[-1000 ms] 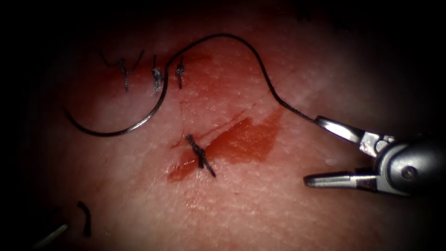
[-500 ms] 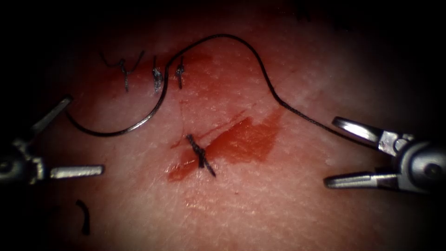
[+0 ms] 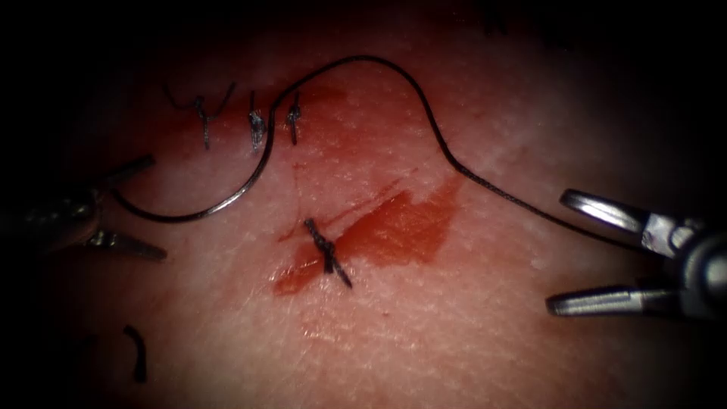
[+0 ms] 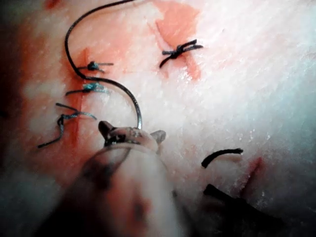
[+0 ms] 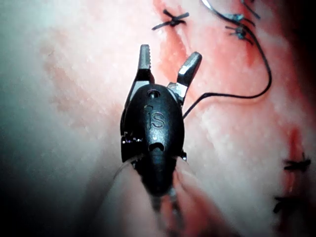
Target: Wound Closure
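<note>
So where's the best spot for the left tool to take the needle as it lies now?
Probably on the needle's curved body a little in from its left end, coming from the left. It lies flat on the tissue left of the cut, arc bowing downward, that end between the left tool's open fingers. The right tool is open, holding nothing.

Both hands gape empty: left hand (image 3: 140,204), right hand (image 3: 556,254).

Right pincer (image 5: 168,61): two slim silver jaws with ridged inner faces, on a glossy black rounded wrist housing stamped "IS", with small holes and a pin.
Left pincer (image 3: 125,204): dark metal jaws, apparently silver, dimly lit.
</note>
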`<state>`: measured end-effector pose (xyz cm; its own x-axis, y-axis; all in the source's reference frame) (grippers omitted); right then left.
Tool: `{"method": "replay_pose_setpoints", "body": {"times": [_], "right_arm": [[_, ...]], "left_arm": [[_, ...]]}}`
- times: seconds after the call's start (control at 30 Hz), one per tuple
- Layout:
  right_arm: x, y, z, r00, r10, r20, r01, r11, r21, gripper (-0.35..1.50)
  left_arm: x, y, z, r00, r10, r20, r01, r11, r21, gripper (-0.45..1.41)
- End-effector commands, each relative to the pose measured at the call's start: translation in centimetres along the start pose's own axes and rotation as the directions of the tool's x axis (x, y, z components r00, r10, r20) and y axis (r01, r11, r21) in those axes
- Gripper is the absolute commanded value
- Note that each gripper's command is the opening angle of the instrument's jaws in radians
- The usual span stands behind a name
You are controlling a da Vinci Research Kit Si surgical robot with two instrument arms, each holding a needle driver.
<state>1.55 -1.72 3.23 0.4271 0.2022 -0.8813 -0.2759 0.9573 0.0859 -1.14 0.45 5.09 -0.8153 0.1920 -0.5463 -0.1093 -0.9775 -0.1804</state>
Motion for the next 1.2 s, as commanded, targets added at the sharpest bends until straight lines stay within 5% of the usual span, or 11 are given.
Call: {"method": "replay_pose_setpoints", "body": {"times": [0.03, 0.27, 0.43, 0.67, 0.8, 1.07, 1.2], "right_arm": [[-0.03, -0.04, 0.09, 1.000, -0.001, -0.002, 0.001, 1.000, 0.005, 1.28], [-0.03, -0.05, 0.10, 1.000, -0.003, 0.003, 0.003, 1.000, 0.017, 1.26], [-0.03, -0.06, 0.09, 1.000, -0.003, -0.003, 0.003, 1.000, 0.028, 1.23], [0.02, -0.12, 0.09, 0.994, 0.105, -0.012, -0.104, 0.993, 0.057, 1.13], [0.07, -0.18, 0.13, 0.978, 0.210, 0.001, -0.210, 0.976, 0.054, 1.13], [0.14, -0.11, 0.26, 0.928, 0.373, -0.021, -0.372, 0.927, 0.037, 1.13], [0.16, -0.03, 0.26, 0.907, 0.417, -0.054, -0.416, 0.909, 0.030, 1.19]], "left_arm": [[-0.01, 0.02, 0.11, 1.000, 0.011, 0.005, -0.011, 1.000, -0.013, 0.81], [-0.14, -0.02, 0.25, 0.998, 0.039, 0.046, -0.034, 0.994, -0.106, 0.64], [-0.25, 0.02, 0.30, 0.992, 0.076, 0.102, -0.052, 0.974, -0.222, -0.43], [-0.19, -0.02, 0.17, 0.978, 0.067, 0.196, -0.039, 0.989, -0.145, -0.45], [0.05, -0.04, 0.04, 0.985, 0.008, 0.174, -0.003, 1.000, -0.029, -0.45], [1.09, 0.10, -0.08, 0.996, -0.037, 0.075, 0.022, 0.982, 0.189, -0.45], [1.43, 0.22, 0.04, 0.997, -0.036, 0.063, 0.022, 0.978, 0.206, -0.45]]}}
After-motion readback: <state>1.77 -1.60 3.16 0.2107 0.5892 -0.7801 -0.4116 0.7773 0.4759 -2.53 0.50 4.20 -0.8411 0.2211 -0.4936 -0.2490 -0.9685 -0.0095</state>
